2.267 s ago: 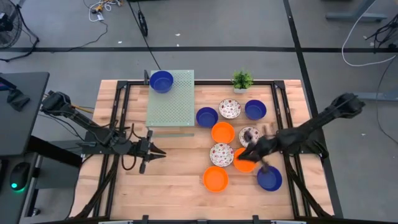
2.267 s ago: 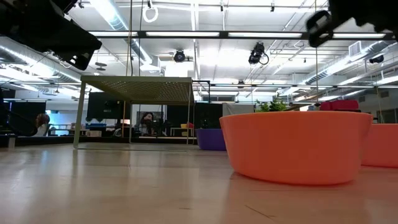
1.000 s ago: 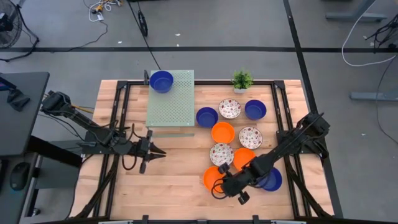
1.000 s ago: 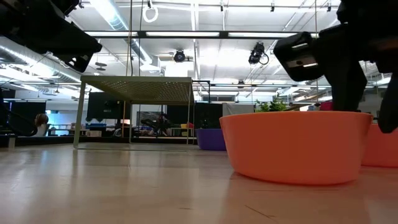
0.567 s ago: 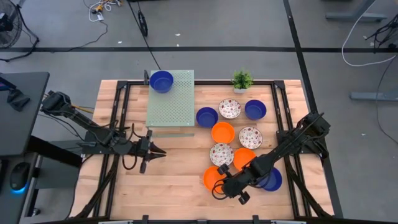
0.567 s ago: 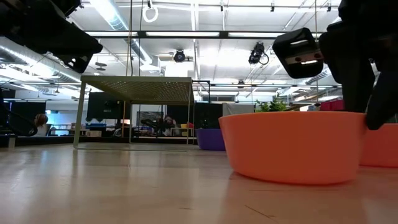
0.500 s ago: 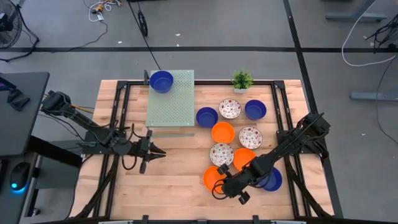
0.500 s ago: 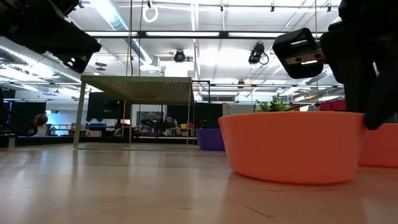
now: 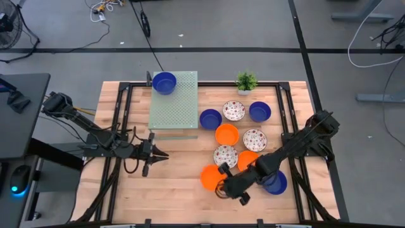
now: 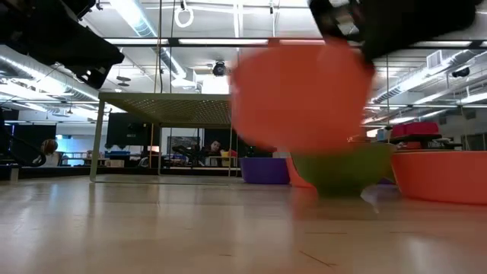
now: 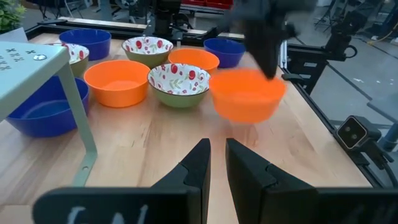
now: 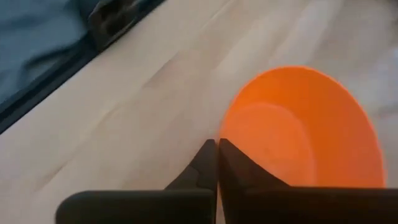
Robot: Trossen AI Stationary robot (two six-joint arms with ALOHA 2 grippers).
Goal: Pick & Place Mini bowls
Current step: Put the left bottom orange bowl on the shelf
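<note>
Orange mini bowl [image 9: 211,177] hangs off the table, its rim pinched tight in your right gripper [image 12: 217,151] so it can be carried. Your left gripper [image 11: 214,163] waits nearly together, holding nothing, far from it.

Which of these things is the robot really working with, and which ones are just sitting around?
Part of the job:
- orange bowl pinched at its rim by the right gripper, off the table
- the other mini bowls: orange, blue, speckled
- blue bowl on the green rack

Just sitting around:
- potted plant
- left gripper, waiting, holding nothing
</note>
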